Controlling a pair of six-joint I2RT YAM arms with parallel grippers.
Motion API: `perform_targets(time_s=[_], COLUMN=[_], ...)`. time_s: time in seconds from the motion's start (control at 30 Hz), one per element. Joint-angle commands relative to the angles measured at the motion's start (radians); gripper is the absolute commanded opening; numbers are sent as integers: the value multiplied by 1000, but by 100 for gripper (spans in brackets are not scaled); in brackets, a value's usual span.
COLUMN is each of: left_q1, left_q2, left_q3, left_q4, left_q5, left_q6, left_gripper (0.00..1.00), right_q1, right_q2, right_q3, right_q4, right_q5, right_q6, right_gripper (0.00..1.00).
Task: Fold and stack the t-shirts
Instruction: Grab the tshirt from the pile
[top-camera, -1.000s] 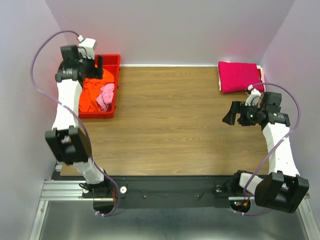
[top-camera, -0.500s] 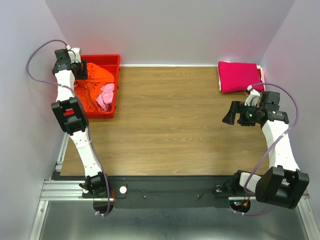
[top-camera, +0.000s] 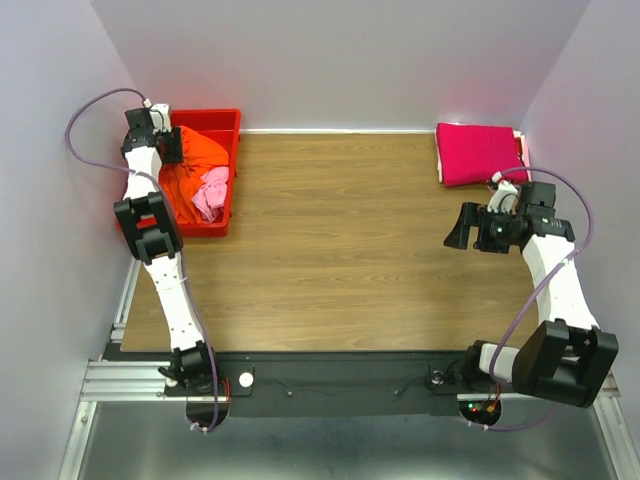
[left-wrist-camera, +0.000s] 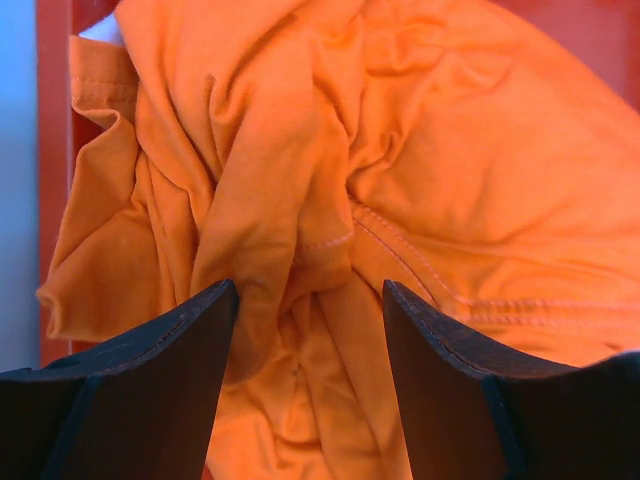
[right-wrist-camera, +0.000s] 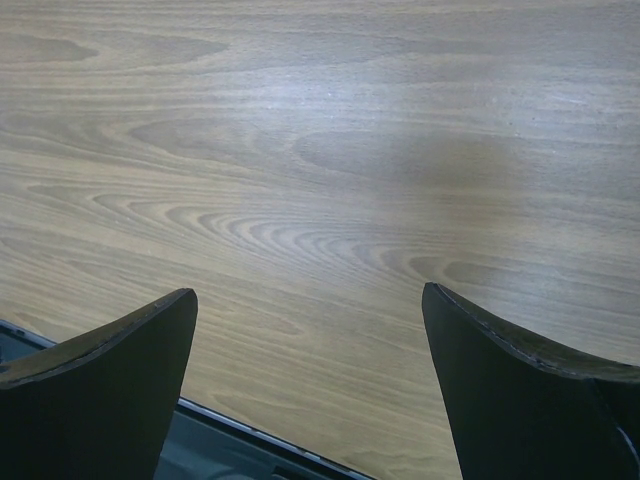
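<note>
The bright orange t-shirt (top-camera: 200, 150) lies crumpled in the red bin (top-camera: 222, 115), with the light pink t-shirt (top-camera: 212, 190) bunched beside it. The magenta t-shirt (top-camera: 478, 152) lies folded at the table's far right corner. My left gripper (top-camera: 170, 147) is down in the bin's far left part. In the left wrist view it (left-wrist-camera: 310, 290) is open, with folds of the orange t-shirt (left-wrist-camera: 450, 180) between and just beyond its fingers. My right gripper (top-camera: 458, 227) is open and empty above bare wood at the right, as the right wrist view (right-wrist-camera: 310, 300) shows.
The red bin stands at the table's far left corner, its wall showing in the left wrist view (left-wrist-camera: 52, 150). The wooden table (top-camera: 340, 250) lies between the bin and the folded shirt. White walls close in at the back and sides. The table's near edge (right-wrist-camera: 260, 430) shows in the right wrist view.
My left arm has swung from above the bin's middle to its far left and lowered the gripper onto the orange t-shirt. The right arm has hardly moved.
</note>
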Motion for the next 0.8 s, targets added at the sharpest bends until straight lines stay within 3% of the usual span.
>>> perform_targets(time_s=[0.0, 0.2, 0.3, 0.43, 0.53, 0.57, 0.63, 0.77], left_q1=[14, 14, 14, 14, 13, 14, 14, 14], left_q2=[31, 71, 93, 113, 101, 87, 64, -56], left_q3=[60, 60, 70, 89, 90, 92, 90, 87], left_q4=[60, 53, 48, 30, 34, 37, 40, 49], left_q5=[-65, -73, -66, -17, 20, 32, 46, 98], left_q6=[-33, -29, -29, -46, -64, -67, -70, -78], left_gripper=[71, 73, 67, 52, 28, 13, 0, 0], right_q1=[2, 2, 2, 2, 2, 0, 2, 2], right_q2=[13, 14, 13, 3, -3, -3, -7, -13], right_q3=[6, 4, 4, 4, 4, 4, 4, 4], right_q4=[33, 34, 33, 34, 33, 33, 32, 33], right_q5=[10, 13, 13, 14, 14, 13, 13, 5], right_q6=[8, 10, 10, 8, 10, 10, 10, 8], right_gripper=[100, 100, 100, 100, 100, 100, 100, 100])
